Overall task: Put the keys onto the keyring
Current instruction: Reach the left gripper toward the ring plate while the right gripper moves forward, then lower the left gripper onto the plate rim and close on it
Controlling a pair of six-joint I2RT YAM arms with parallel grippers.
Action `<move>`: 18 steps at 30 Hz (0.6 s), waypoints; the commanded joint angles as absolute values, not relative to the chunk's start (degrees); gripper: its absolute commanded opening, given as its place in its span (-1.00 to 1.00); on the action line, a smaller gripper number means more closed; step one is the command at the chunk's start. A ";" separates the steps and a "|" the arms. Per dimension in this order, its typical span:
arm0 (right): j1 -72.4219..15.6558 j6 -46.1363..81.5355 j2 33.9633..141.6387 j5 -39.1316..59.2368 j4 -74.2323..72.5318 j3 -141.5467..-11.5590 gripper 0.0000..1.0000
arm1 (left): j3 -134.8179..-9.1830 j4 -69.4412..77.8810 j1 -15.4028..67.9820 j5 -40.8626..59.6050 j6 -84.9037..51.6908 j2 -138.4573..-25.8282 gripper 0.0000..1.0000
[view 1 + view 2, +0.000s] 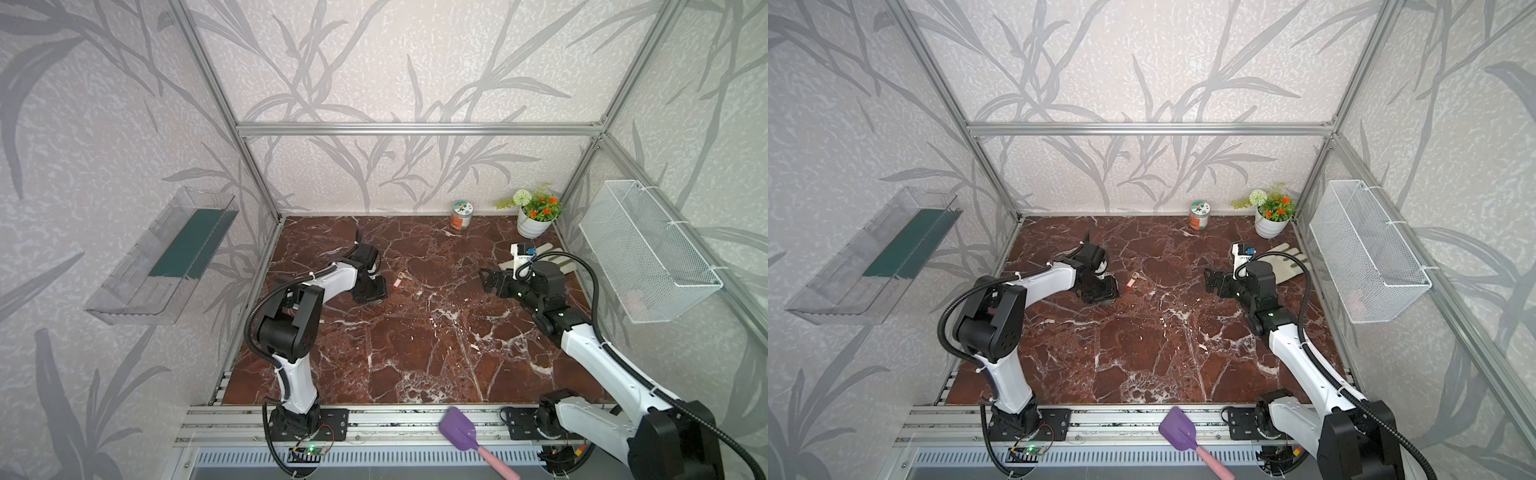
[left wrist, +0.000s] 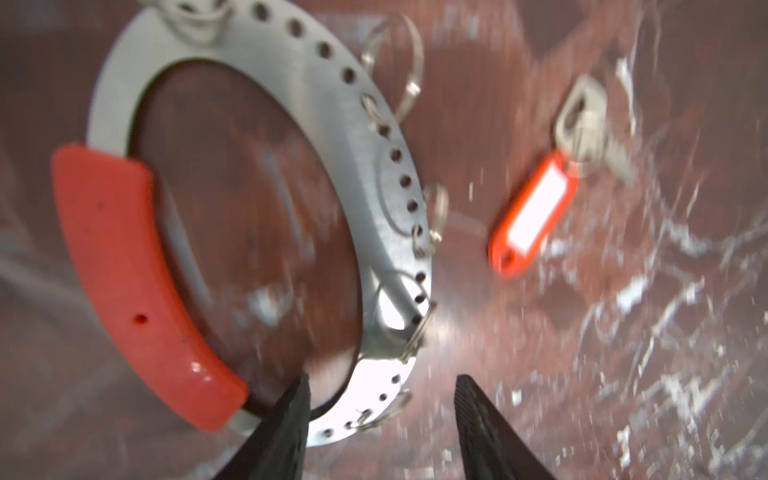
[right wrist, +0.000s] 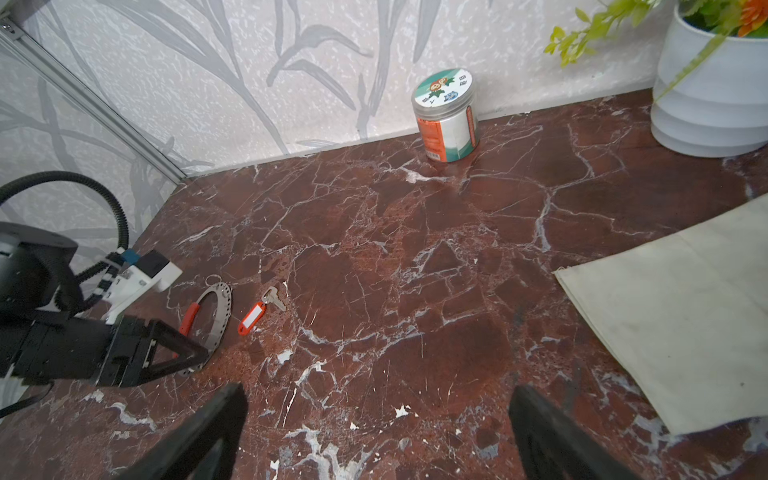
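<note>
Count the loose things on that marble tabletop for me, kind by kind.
Silvery perforated metal hoop with red section: 1
Red-orange plastic key tag with silver key: 1
Round lidded jar, orange label: 1
White pot of artificial flowers: 1
Pale fabric glove: 1
Total: 5

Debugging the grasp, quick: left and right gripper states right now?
Left gripper: open, jaws straddling the keyring band, not clamped.
Right gripper: open, empty.
</note>
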State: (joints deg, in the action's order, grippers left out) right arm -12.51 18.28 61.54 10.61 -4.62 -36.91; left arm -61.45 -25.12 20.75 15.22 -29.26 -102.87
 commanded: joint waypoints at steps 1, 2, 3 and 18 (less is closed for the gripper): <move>-13.09 17.47 62.30 11.36 -4.10 -39.34 0.98 | -52.68 -25.59 24.31 16.50 -34.68 -100.69 0.15; -13.23 17.41 62.48 11.43 -4.13 -39.43 0.98 | -51.22 -25.24 25.19 16.53 -35.20 -99.42 0.15; -13.35 17.25 62.71 11.60 -3.98 -39.56 0.98 | -49.94 -25.25 26.01 16.18 -35.78 -98.01 0.15; -14.94 16.13 62.59 11.34 -2.24 -40.24 0.98 | -54.06 -36.37 27.35 13.62 -25.15 -93.94 -0.17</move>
